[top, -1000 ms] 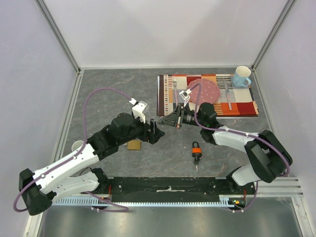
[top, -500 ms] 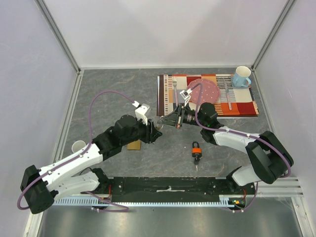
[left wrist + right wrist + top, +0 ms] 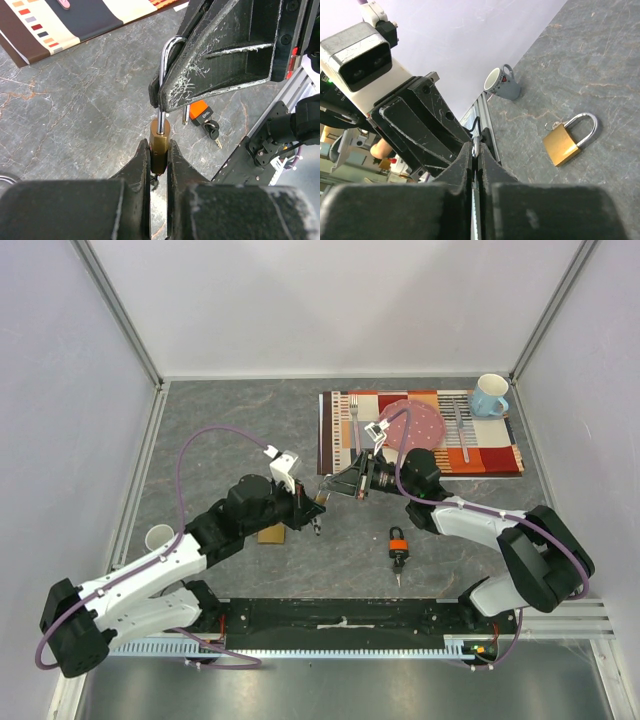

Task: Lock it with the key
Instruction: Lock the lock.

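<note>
A brass padlock (image 3: 160,144) with a silver shackle (image 3: 164,60) hangs in the air between my two grippers. My left gripper (image 3: 159,150) is shut on the brass body from the side, its fingers (image 3: 142,165) pressed flat against both sides. My right gripper (image 3: 476,148) is shut on the shackle (image 3: 475,145), and its scratched black fingers (image 3: 225,60) fill the upper right of the left wrist view. A small dark key (image 3: 155,181) pokes out under the body. From above, the left gripper (image 3: 317,503) and the right gripper (image 3: 328,486) meet at the table's middle.
A second brass padlock (image 3: 270,533) (image 3: 562,144) lies on the table by the left arm. An orange padlock (image 3: 398,539) (image 3: 202,112) with keys lies nearer the front. A striped placemat (image 3: 495,456) holds a pink plate (image 3: 420,424), cutlery and a blue mug (image 3: 489,395). A white cup (image 3: 157,537) stands far left.
My left gripper has closed from wide open onto the padlock's body. The right arm has barely shifted.
</note>
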You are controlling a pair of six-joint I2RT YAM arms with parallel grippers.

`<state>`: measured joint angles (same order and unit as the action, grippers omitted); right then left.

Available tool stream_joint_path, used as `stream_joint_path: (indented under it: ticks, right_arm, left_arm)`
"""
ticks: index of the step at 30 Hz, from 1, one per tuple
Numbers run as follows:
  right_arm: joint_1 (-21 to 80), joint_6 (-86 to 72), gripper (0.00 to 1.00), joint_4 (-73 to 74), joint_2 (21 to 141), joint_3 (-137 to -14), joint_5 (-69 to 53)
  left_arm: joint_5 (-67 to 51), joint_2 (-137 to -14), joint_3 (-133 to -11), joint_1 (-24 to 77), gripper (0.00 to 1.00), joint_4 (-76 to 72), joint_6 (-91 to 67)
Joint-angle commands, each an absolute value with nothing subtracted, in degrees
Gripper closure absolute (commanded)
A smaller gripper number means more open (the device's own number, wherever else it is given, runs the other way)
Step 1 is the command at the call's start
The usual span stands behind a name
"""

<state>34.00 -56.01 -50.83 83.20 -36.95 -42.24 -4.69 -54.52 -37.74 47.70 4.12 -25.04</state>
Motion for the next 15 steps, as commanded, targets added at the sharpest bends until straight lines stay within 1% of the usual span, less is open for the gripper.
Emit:
stream_joint_path:
  ticks: [1,3,4,5,6,8,9,12,15]
  right_arm:
    - [34.0,-56.5,0.84,-55.3,82.6,-36.5,-41.1]
    - [34.0,-56.3,0.7,-54.8,82.5,-36.2,-40.9]
    - [34.0,-55.9,0.54,-54.3,82.3,-36.2,-40.6]
    - [34.0,-55.6,0.48,-54.0,82.2,-36.1,-40.4]
    - [34.0,-55.2,0.35,-53.4,81.9,-35.9,-40.2]
    - [33.9,-53.5,0.22,-51.1,81.1,-36.0,-39.2]
    - [33.9,-52.7,0.12,-49.6,80.7,-36.3,-38.6]
    - [33.8,-48.0,0.02,-41.8,78.4,-37.0,-35.5]
    - [33.7,-43.5,0.02,-35.1,76.0,-37.9,-33.6]
  left_arm:
    - [-6.9,-52.8,-36.1,46.7,0.98,0.3,-26.5]
    - [-8.5,-53.2,-35.7,45.5,0.98,0.2,-27.1]
    - [-9.2,-53.3,-35.4,45.0,0.98,0.2,-27.2]
    - [-11.1,-53.3,-34.7,43.9,0.98,-1.4,-27.8]
    - [-12.3,-53.7,-34.4,43.2,0.98,-1.9,-28.0]
    - [-16.5,-54.1,-33.3,40.7,0.98,-3.5,-29.0]
    - [-18.0,-54.3,-33.0,40.0,0.98,-4.0,-29.4]
    - [-23.7,-55.0,-32.3,37.4,0.98,-5.2,-29.5]
    - [-29.2,-55.0,-31.8,34.9,0.98,-6.1,-29.4]
